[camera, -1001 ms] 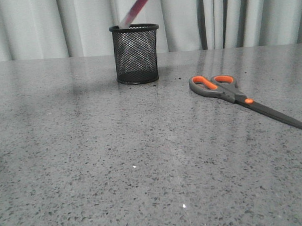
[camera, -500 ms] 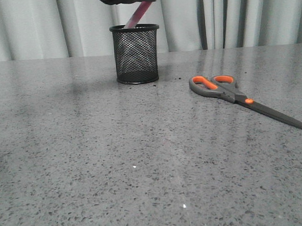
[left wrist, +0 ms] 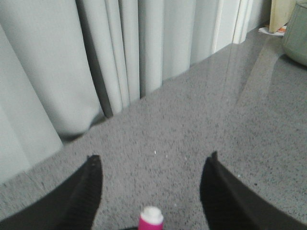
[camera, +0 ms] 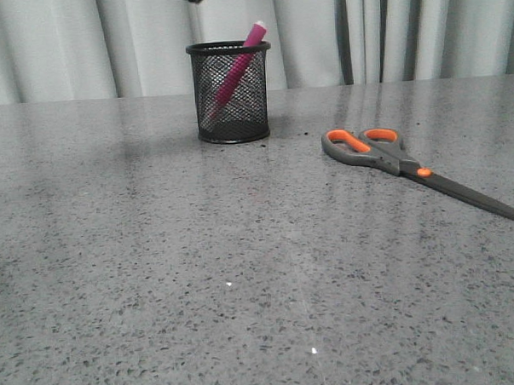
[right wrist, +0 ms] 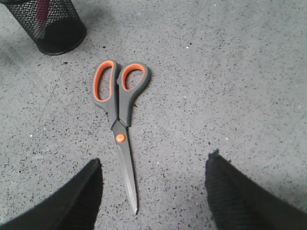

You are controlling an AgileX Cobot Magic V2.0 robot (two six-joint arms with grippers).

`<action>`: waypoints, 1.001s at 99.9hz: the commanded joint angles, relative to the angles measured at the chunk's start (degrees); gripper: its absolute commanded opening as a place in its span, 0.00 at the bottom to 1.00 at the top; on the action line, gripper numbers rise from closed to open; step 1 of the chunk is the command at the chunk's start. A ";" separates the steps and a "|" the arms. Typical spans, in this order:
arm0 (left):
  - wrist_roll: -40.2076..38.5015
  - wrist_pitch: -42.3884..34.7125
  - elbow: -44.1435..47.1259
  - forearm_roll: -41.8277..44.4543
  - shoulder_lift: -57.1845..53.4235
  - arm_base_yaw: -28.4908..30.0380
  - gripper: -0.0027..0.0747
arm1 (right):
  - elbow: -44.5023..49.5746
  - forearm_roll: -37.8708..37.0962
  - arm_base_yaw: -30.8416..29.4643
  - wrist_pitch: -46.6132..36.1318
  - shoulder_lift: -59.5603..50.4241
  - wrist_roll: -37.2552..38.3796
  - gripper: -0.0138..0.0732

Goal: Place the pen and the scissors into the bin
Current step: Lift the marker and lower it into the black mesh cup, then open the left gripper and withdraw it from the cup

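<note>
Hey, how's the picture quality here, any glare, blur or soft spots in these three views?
Front view: sharp on the bin, pen and scissors; pale curtain reflections streak the table. Left wrist view: the pen tip and the left gripper's fingers look soft, and the far corner is bright. Right wrist view: evenly lit, scissors crisp, the right gripper's fingers dark and slightly blurred.

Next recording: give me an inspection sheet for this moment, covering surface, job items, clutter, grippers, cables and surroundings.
Surface: grey speckled table.
Job's things: pen leaning inside the bin, tip above the rim; scissors flat on the table, closed, outside the bin.
Clutter: nothing seen on the table near the job's things.
Grippers: left gripper open above the pen, empty; right gripper open over the scissors, empty.
Cables: nothing seen.
Surroundings: pale curtains behind.
</note>
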 commanded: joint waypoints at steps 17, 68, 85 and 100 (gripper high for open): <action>-6.67 2.11 -2.03 14.35 -15.26 3.33 0.01 | -2.11 0.41 0.14 -2.67 0.12 -0.51 0.64; -38.05 6.58 21.69 39.67 -40.19 24.69 0.01 | -3.08 7.58 0.14 -0.75 0.55 -8.27 0.64; -38.05 4.30 35.61 34.86 -51.40 31.36 0.01 | -8.20 9.16 1.57 4.86 6.24 -11.61 0.64; -36.91 2.03 43.67 32.01 -57.02 31.24 0.01 | -15.38 5.96 6.82 10.26 13.93 -11.98 0.64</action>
